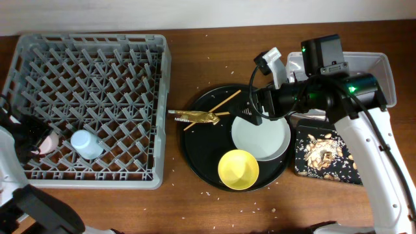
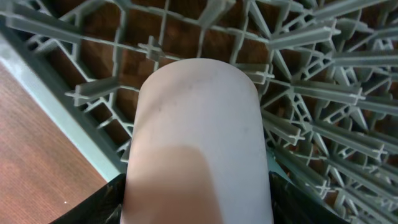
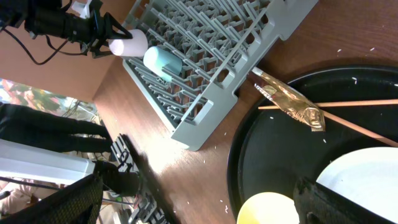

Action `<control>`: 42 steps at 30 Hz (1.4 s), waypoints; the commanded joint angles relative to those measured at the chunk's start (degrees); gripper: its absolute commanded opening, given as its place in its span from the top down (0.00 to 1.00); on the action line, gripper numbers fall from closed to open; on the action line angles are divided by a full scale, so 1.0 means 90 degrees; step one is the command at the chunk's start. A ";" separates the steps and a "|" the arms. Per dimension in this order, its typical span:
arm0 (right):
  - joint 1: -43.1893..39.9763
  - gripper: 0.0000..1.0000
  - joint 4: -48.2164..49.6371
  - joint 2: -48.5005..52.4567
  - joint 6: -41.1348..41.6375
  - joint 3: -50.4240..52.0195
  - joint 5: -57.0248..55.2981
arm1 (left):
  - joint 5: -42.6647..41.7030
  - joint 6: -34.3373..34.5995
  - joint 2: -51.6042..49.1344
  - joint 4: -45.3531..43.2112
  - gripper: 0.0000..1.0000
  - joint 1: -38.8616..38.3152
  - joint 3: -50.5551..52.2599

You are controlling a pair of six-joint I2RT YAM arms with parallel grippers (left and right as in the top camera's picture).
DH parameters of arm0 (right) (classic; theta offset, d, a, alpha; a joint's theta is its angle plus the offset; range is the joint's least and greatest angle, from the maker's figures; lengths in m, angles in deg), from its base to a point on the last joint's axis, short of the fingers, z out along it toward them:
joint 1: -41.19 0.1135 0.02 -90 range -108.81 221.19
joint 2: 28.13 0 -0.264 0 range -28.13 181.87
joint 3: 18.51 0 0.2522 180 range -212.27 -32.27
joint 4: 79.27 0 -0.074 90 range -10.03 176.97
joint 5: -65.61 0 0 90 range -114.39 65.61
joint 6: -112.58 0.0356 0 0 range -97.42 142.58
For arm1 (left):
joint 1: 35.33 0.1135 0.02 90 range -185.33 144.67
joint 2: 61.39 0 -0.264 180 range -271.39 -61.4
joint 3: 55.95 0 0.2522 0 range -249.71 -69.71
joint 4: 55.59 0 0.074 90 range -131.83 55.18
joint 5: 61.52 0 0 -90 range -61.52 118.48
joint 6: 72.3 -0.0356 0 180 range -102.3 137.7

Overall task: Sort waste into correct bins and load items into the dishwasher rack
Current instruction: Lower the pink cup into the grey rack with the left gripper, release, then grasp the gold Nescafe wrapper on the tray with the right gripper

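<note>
The grey dishwasher rack lies at the left, with the blue cup on its side inside. My left gripper is opening around the pink cup at the rack's left edge; the cup fills the left wrist view above the grid. My right gripper is open and empty above the far edge of the plate. The gold wrapper, chopsticks and yellow bowl lie on the round tray. The tissue is out of view.
The large round black tray sits in the middle. The speckled black tray lies right of it, and the clear tub is behind, partly under my right arm. Small crumbs dot the wooden table.
</note>
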 commanded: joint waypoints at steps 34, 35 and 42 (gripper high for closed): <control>0.1936 0.33 0.4724 0.3405 -0.2747 0.1724 -0.3881 | -0.1982 -0.2679 0.1698 0.1328 0.01 -0.4048 -0.2016; 0.1938 0.34 0.4869 0.3563 -0.2742 0.1724 -0.3893 | -0.1982 -0.2679 0.1698 0.1328 0.01 -0.4048 -0.2016; 0.1938 0.92 0.4641 0.3606 -0.2735 0.1707 -0.4388 | -0.1982 -0.2679 0.1698 0.1328 0.01 -0.4048 -0.2016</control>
